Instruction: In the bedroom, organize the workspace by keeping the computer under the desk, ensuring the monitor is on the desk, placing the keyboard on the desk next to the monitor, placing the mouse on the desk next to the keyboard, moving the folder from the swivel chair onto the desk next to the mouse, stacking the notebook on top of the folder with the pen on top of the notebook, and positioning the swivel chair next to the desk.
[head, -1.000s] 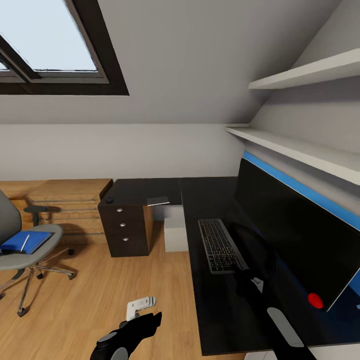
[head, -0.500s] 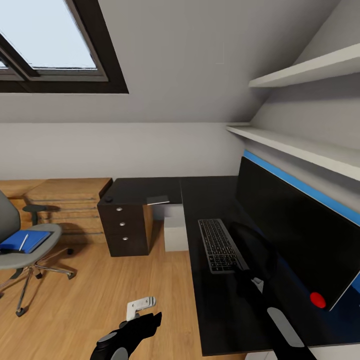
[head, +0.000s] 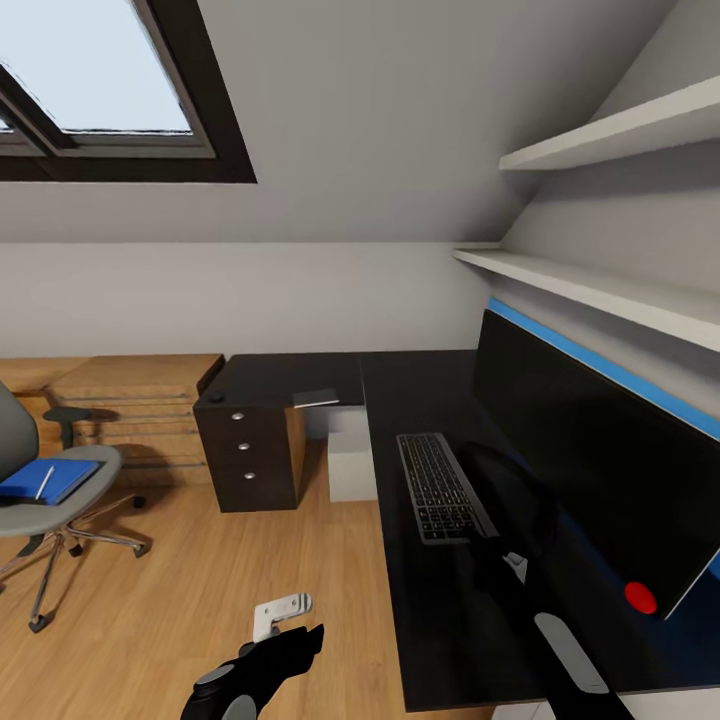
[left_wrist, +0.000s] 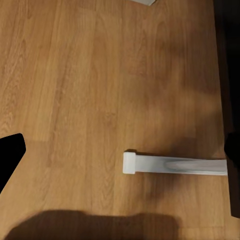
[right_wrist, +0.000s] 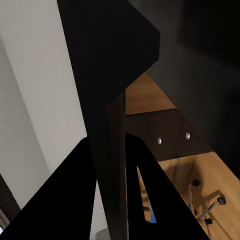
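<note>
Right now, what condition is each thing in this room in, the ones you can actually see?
monitor: upright on the desk, screen dark
keyboard: flat on the desk, beside the monitor
swivel chair: out on the floor, apart from the desk
folder: lying on the chair seat
pen: resting on the folder
drawers: all shut

Light wooden plank floor (left_wrist: 90, 90) beneath one white bar (left_wrist: 172, 164), a dark shadow along the edge.
</note>
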